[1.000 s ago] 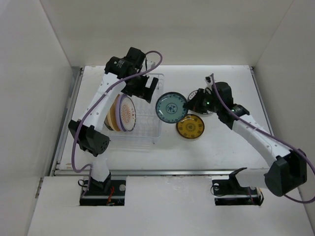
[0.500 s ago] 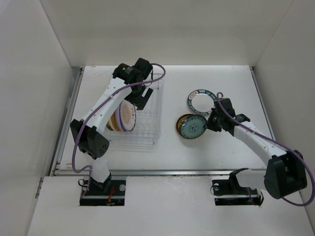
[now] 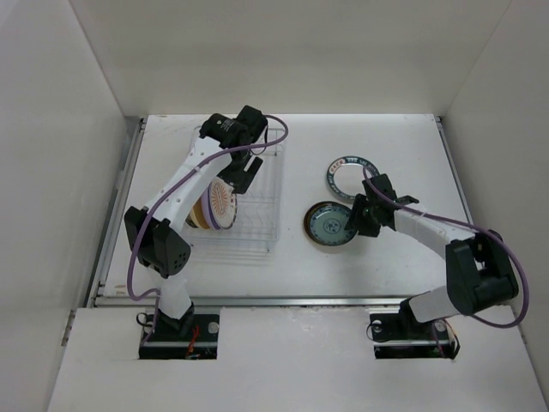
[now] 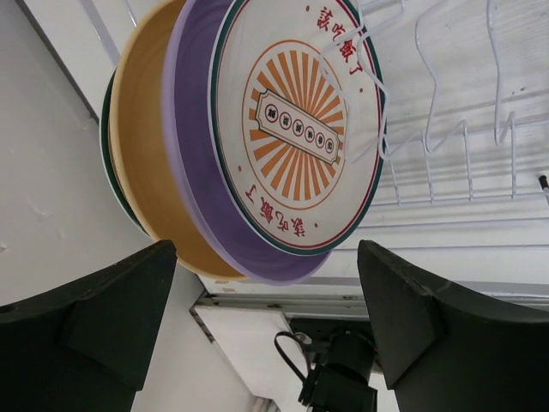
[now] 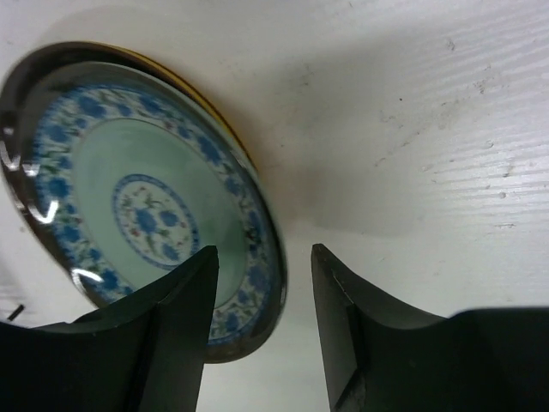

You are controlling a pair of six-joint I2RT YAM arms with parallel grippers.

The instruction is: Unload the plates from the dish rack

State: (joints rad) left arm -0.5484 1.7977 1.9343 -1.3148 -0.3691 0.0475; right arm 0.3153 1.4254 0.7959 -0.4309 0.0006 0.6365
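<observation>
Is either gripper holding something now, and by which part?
Nothing is held. The right gripper stands open astride the rim of the teal plate; the left gripper is open, empty.

So the dish rack [image 3: 257, 219] sits on the left half of the table [image 3: 412, 146], long side running front to back. A bunch of standing plates [image 3: 214, 199] are on edge in it, packed face to face along its left side. The left gripper [image 4: 266, 257] hangs over the rack, just right of them. Off to the rack's right, clear of it, the top plate [image 3: 333, 225] lies flat on the bottom plate [image 3: 308, 223], which peeks out on the left. The right gripper [image 5: 262, 257] is at that stack's right edge. Behind the stack, near but apart, the lone plate [image 3: 347, 174] lies flat on the table.
</observation>
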